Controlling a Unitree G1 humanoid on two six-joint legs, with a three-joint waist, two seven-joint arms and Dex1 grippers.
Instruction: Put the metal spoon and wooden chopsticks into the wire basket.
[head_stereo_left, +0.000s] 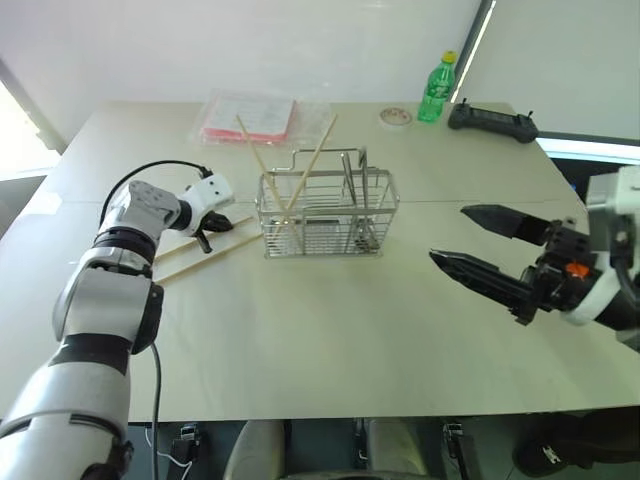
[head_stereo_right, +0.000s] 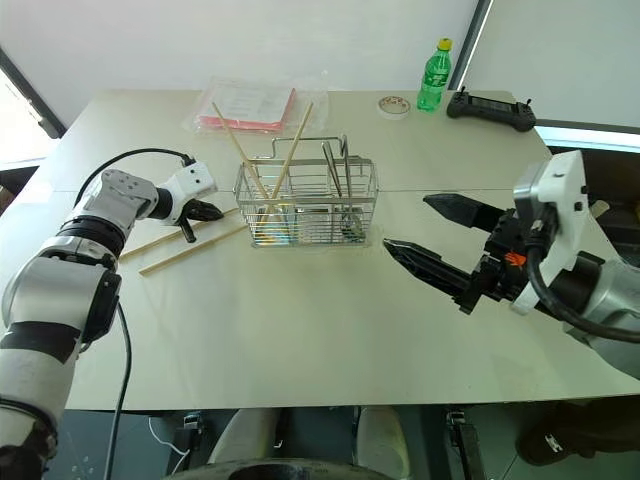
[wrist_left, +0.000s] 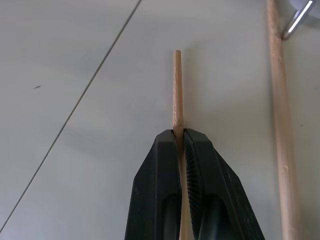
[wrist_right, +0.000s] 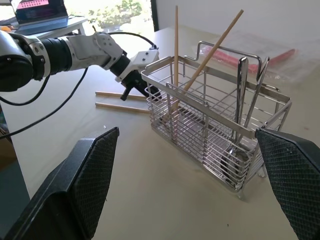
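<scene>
- Left gripper (wrist_left: 180, 137) is clamped on one of the wooden chopsticks (wrist_left: 177, 90) lying on the table (head_stereo_left: 330, 330), just to the left of the wire basket (head_stereo_left: 325, 215).
- A second loose chopstick (wrist_left: 280, 125) lies beside the held one, flat on the table.
- Two chopsticks already lean inside the basket's left half; the metal spoon (wrist_right: 241, 100) appears to stand in its right half.
- Right gripper (head_stereo_left: 480, 245) hovers well to the right of the basket, fingers spread wide and holding nothing.
- Step in hand, as I judge it: picking up the third chopstick.
- Next move calls for lifting the stick clear, tipping it toward upright and lowering its end through the basket's open top.
</scene>
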